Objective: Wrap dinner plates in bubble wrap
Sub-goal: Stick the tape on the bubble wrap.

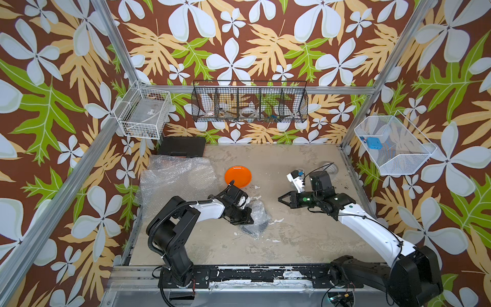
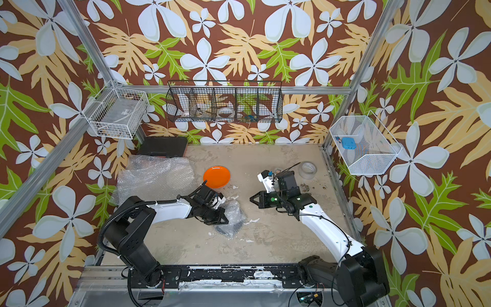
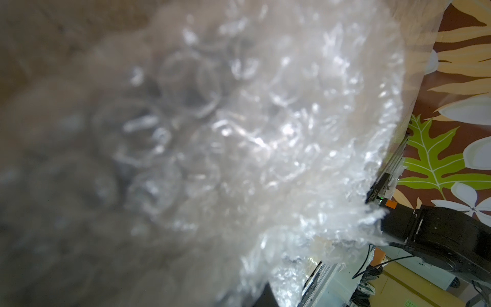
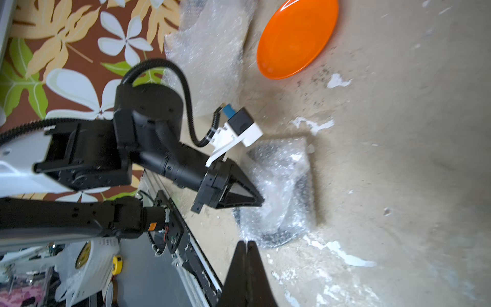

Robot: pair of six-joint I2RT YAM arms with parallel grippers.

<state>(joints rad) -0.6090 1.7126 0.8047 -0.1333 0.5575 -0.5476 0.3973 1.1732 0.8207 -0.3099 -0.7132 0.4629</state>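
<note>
— How are the arms sitting?
— I've got my left arm reaching low with the elbow folded. The left fingers are closed, tips against the bubble wrap around the black plate. I can't tell if a fold is pinched.
— And the other?
— I see my right arm stretched out, right fingers pressed together, empty, pointing at that bundle from just apart. The orange plate lies beyond the left fingers on the surface.
</note>
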